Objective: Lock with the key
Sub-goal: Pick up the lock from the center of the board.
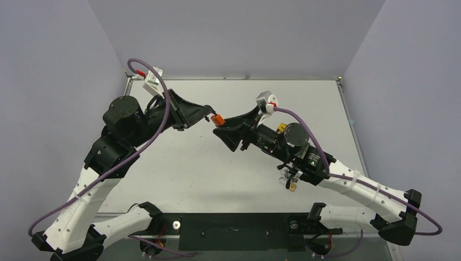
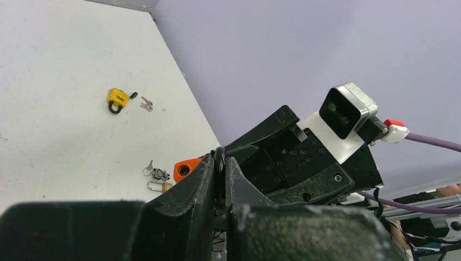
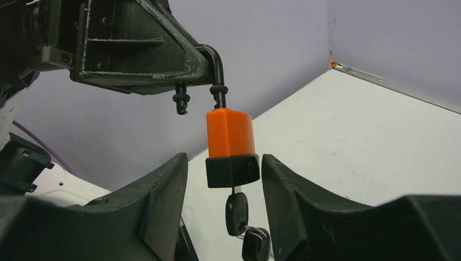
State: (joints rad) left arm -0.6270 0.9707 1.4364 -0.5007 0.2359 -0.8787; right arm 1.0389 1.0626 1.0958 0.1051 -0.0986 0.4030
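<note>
Right wrist view, nearest first: right tool (image 3: pixel 224 159) is released, its fingers (image 3: pixel 163 190) spread to either side of the lock's black base. There is a clear gap on one side and barely any on the other.

A key (image 3: pixel 237 213) sits in the keyway at the base, and a second key (image 3: pixel 255 244) dangles below it.

The orange padlock (image 3: pixel 229 133) is held in the air between the two tools, above the surface (image 3: pixel 369 141). It has an orange body, a black bottom cap and a black shackle (image 3: pixel 218 65). In this view the long axis runs up the frame, keyway end toward the right wrist and shackle end toward the left arm. The shackle is unlatched: one leg is seated in the body and the other hangs free beside it.

The left tool (image 2: pixel 219 160) is clenched on the shackle's bend.

Farther off on the surface, in the left wrist view, lie a brass padlock (image 2: pixel 159 186) and a yellow padlock (image 2: pixel 117 99), each with small keys beside it.
</note>
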